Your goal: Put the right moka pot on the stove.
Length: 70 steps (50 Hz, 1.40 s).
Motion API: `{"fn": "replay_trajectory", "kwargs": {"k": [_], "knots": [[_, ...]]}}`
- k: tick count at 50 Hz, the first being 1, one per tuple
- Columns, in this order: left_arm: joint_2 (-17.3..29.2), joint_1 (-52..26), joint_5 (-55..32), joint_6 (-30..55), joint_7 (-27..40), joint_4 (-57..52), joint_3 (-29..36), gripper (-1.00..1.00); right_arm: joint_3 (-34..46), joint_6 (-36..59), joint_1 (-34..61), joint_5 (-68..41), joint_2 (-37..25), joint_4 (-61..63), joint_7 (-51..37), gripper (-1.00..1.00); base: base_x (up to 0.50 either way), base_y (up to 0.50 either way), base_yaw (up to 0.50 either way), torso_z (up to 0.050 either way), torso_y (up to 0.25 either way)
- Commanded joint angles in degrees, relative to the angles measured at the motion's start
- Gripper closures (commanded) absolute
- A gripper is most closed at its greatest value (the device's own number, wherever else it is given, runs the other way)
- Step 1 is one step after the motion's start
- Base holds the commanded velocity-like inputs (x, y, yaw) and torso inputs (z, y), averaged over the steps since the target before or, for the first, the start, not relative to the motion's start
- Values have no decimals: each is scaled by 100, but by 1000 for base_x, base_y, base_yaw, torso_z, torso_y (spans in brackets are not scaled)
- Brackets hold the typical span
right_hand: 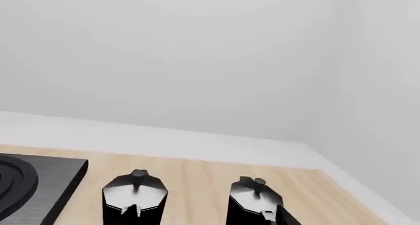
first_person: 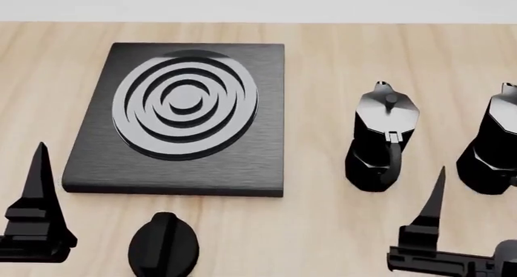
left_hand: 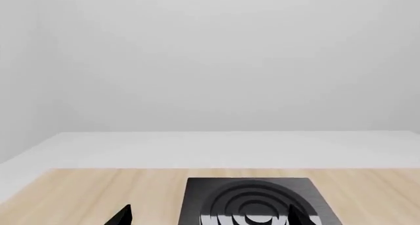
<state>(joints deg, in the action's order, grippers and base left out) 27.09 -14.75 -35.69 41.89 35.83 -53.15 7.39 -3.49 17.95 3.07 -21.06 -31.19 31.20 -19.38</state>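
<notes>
Both arms sat low at the near edge of the wooden table [first_person: 323, 41], neither in contact with anything.

Left gripper [left_hand: 210, 216]: in the left wrist view two dark fingertips [left_hand: 121, 216] poked in at the frame's bottom, set well apart with the stove [left_hand: 253, 200] showing between them. Jaws stood wide, nothing between them. In the head view only one finger of it showed, a black spike at the near left, just beside the stove's near-left corner and clear of it.

Right gripper [first_person: 432, 207]: head view showed a single pointed finger rising from its mount at the near right, in front of the gap between the two pots. The right wrist view caught two fingertips, set well apart, at the frame's lower edge. The jaws stood wide. It held nothing and touched nothing.

The right moka pot [first_person: 493, 141] stood upright on the table at the far right of the head view, partly cut by the frame edge, well apart from the stove [first_person: 181, 117]. The other moka pot [first_person: 381, 138] stood upright just to its left, handle toward the robot, between it and the stove. The two pots were near each other but not touching.

The stove lay flat to the left of centre, burner rings bare. A small round black knob [first_person: 164, 245] lay on the table just in front of its near edge.
</notes>
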Motion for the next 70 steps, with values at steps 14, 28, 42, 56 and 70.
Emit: {"fn": "replay_trajectory", "kwargs": {"k": [14,28,42,56,70], "knots": [[73,-102,-59,71,146,12,119,-100,-419,-301,305,-238,-195,-939,315,-100,0,0,0,0,0],[87,-110,-85,16,167,57,126,-100,-247,-536,889,-233,-108,-2052,622,-100,0,0,0,0,0],[121,-93,-25,-53,155,89,216,-100,-48,-491,1441,-243,-174,-2837,950,-100,0,0,0,0,0],[166,-119,-36,-80,162,74,244,-100,33,-204,2049,-396,-288,-3287,1173,-100,0,0,0,0,0],[182,-135,-55,-84,214,85,254,-100,98,-244,2268,-373,-314,-3921,1362,-100,0,0,0,0,0]]}}
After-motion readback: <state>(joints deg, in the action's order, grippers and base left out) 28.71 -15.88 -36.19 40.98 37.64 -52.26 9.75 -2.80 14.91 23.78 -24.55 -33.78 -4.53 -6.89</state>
